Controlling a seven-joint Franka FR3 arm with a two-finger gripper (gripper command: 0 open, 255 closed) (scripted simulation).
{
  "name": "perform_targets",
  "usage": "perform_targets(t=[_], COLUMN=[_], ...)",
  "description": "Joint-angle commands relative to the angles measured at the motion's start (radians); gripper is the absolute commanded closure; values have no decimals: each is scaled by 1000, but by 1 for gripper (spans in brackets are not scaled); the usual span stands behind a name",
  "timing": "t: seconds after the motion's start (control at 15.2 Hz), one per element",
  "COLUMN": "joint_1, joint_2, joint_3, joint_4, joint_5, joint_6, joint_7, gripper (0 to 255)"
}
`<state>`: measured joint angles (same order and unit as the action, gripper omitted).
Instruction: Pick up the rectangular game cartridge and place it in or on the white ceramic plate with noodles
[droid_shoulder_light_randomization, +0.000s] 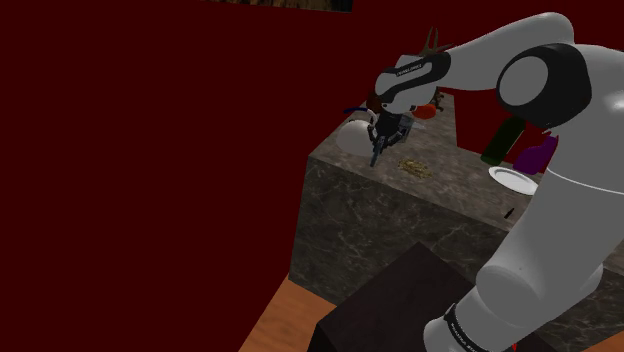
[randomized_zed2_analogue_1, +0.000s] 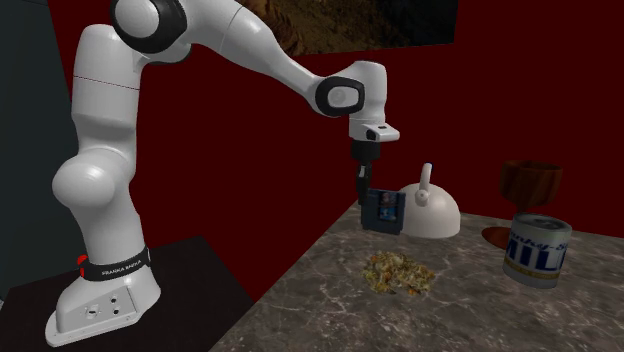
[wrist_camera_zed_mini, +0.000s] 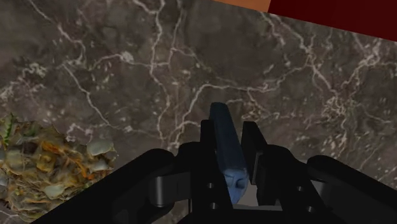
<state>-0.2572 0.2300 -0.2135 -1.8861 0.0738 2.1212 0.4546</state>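
In the shoulder view the gripper (droid_shoulder_light_randomization: 382, 142) is hanging over the marble counter (droid_shoulder_light_randomization: 455, 195) close to its far corner. Its jaws are clamping the game cartridge (droid_shoulder_light_randomization: 377, 153), which is dangling clear of the stone. The noodle heap (droid_shoulder_light_randomization: 415, 168) is lying further in from that corner, toward the stand, and I cannot tell whether a plate rim is lying under it. A white domed vessel (droid_shoulder_light_randomization: 350, 135) is sitting right at the corner, while a bare white plate (droid_shoulder_light_randomization: 512, 178) and a dark bottle (droid_shoulder_light_randomization: 497, 143) are standing well apart, by the arm's elbow. In the second exterior view the blue cartridge (randomized_zed2_analogue_1: 383, 211) is hanging nearly upright from the gripper (randomized_zed2_analogue_1: 362, 192), gripped by one upper corner, its flat face turned to the camera. The noodles (randomized_zed2_analogue_1: 398, 272) are lying below it and nearer the counter's front edge, so I judge that the coming move is calling for a short carry that way and then a descent. The domed vessel (randomized_zed2_analogue_1: 430, 212) is standing just behind the cartridge, and a can (randomized_zed2_analogue_1: 537, 250) and a brown goblet (randomized_zed2_analogue_1: 530, 190) are keeping well off that path. In the wrist view the fingers (wrist_camera_zed_mini: 249, 137) are pinching the cartridge (wrist_camera_zed_mini: 221, 121) edge-on, its long axis running out ahead of them. The noodles (wrist_camera_zed_mini: 44, 162) are lying off to one side over bare marble, with nothing between.
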Motion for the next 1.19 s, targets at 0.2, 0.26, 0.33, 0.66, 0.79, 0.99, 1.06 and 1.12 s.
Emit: perform_targets(t=[0.2, 0.26, 0.33, 0.66, 0.79, 0.99, 1.06, 1.12], joint_1=[1, 1, 1, 2, 3, 3, 3, 3], joint_2=[-11, -15, -20, -41, -48, -57, -59, -62], joint_3=[-1, -1, -1, -3, -3, -4, -4, -4], joint_4=[13, 21, 28, 70, 88, 117, 127, 138], joint_5=[-3, -5, -6, -13, -15, -18, -19, -20], joint_6=[-24, -36, -48, -109, -134, -172, -185, -198], joint_7=[3, 4, 5, 10, 12, 14, 15, 15], gripper=[255, 255, 255, 255, 255, 255, 255, 255])
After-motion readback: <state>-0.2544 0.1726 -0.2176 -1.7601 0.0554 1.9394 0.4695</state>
